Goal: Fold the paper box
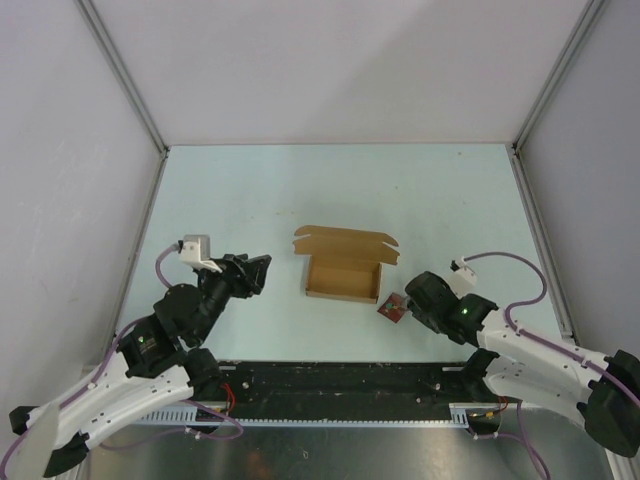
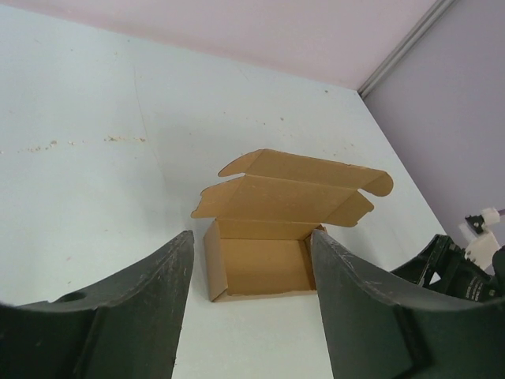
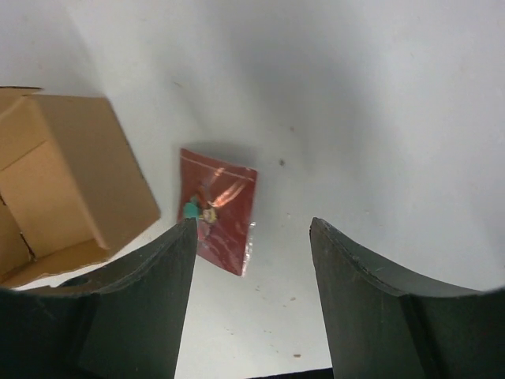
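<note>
Paper box (image 1: 343,272) sits mid-table (image 1: 250,195), tray walls up, lid flap open on the far side. Left gripper (image 1: 258,272) is well left of it, jaws apart, holding nothing. Right gripper (image 1: 418,288) is also spread and empty, beside a small red packet (image 1: 392,307) at the box's near-right corner.

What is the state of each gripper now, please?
Left gripper: open, holding nothing, facing the box.
Right gripper: open, holding nothing, near the red packet.
</note>
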You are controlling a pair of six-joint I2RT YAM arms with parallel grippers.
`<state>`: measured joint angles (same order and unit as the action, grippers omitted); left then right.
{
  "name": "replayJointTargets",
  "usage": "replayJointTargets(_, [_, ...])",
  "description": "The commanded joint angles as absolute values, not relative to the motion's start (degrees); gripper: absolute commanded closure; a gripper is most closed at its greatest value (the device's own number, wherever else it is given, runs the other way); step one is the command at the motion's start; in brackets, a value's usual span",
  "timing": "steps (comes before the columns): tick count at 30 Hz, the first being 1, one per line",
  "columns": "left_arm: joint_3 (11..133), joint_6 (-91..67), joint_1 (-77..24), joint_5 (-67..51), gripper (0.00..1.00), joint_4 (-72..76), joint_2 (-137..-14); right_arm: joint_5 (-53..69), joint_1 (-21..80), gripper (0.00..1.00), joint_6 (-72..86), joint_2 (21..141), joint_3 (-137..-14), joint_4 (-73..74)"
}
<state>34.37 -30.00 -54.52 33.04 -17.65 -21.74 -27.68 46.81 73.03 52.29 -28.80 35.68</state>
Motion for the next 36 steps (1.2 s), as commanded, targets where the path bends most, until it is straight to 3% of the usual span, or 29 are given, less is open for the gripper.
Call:
replayJointTargets(1, [34.4,-30.7,-54.7,33.7,0.34,-16.9,-22.1,-24.9,46.9,0.37,81.6,50.0,-25.6,33.7])
replayJointTargets(20, [34.5,-30.2,-54.8,33.7,0.32,-17.0,-22.1,-17.1,44.0,0.48,83.8,55.8,-14.8,15.7])
replayJointTargets(23, [34.5,-30.1,-54.7,33.6,0.32,-17.0,-22.1,-16.1,42.9,0.55,83.3,56.9,-14.2,14.0])
replayJointTargets(30, [35.0,-29.8,-54.7,33.5,0.31,-17.0,-23.0,-16.7,42.5,0.81,82.2,57.0,-13.9,13.4])
replayJointTargets(36, [35.1,-29.9,-54.8,33.5,0.31,-17.0,-23.4,-18.6,42.6,0.95,80.7,54.2,-14.8,16.2])
